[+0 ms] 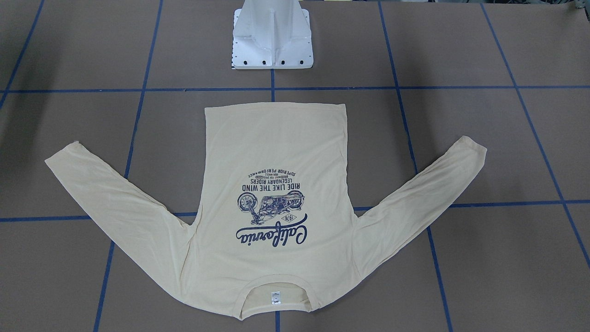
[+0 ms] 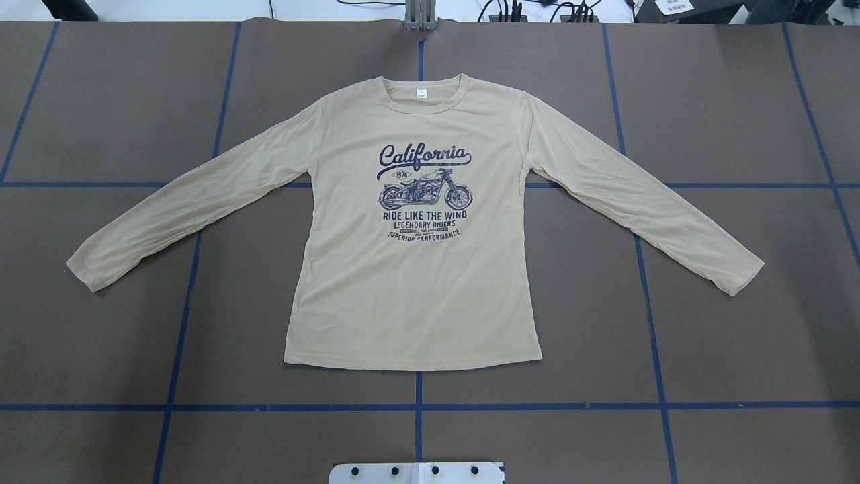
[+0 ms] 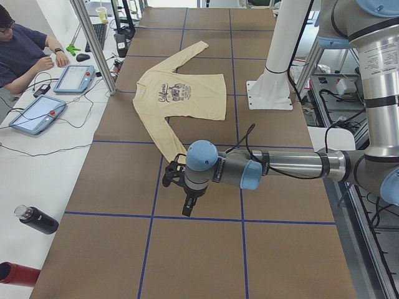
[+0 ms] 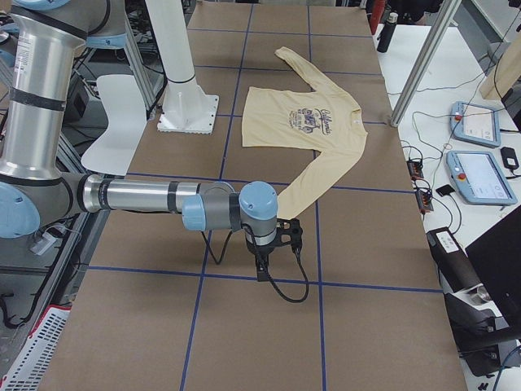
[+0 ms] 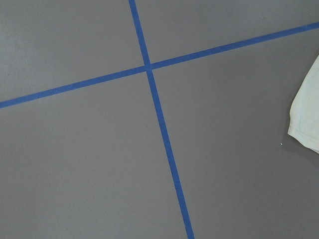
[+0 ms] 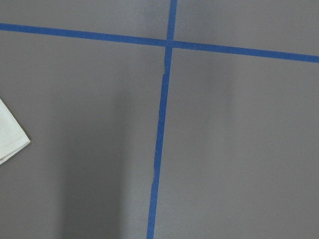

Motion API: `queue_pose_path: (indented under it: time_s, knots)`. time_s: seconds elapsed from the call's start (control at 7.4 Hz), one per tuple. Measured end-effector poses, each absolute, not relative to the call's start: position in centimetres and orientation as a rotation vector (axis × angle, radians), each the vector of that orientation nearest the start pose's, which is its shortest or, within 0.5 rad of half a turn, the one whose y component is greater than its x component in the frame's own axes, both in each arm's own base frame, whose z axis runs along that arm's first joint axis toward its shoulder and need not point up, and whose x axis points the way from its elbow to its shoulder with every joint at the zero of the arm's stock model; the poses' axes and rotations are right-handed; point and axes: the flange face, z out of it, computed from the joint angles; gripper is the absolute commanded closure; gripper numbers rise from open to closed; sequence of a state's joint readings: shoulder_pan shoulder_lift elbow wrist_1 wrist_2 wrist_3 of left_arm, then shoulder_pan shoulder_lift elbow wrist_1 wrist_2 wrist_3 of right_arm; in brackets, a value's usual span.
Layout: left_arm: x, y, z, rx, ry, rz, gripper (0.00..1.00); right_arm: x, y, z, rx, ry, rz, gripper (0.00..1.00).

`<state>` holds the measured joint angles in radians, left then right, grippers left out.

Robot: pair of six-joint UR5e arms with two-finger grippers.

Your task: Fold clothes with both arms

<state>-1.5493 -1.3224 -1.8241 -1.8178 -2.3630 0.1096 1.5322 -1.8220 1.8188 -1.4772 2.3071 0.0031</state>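
T-shirt (image 2: 416, 296) cuffs lie near our fingers, whose spread we cannot tell on either the left gripper (image 3: 174, 179) or the right gripper (image 4: 283, 236), both above the brown counter (image 2: 101, 336), while the shirt itself lies flat, print up, sleeves spread, before the white pedestal (image 1: 272, 41).

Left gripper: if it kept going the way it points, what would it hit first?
Probably the bare table near the blue tape cross. The left gripper points down, and its wrist view shows the shirt's cuff off to one side.
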Motion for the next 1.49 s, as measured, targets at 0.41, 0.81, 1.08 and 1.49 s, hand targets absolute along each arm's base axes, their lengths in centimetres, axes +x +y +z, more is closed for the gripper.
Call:
queue_pose_path:
  time_s: [0.41,0.81,1.08,1.49]
  knots:
    - [-5.4,-40.4,61.6,0.337,0.768,0.246,0.00,5.1,-39.6,63.8,0.074,-0.738,-0.069,0.00]
    - [-5.4,-41.5,60.6,0.365,0.764,0.255,0.00,5.1,-39.7,63.5,0.083,-0.739,-0.080,0.00]
    - [-5.6,-42.9,58.6,0.383,0.774,0.194,0.00,5.1,-39.9,63.0,0.095,-0.738,-0.082,0.00]
    - [-6.3,-47.9,51.7,0.542,0.741,0.121,0.00,5.0,-43.4,58.0,0.264,-0.742,-0.137,0.00]
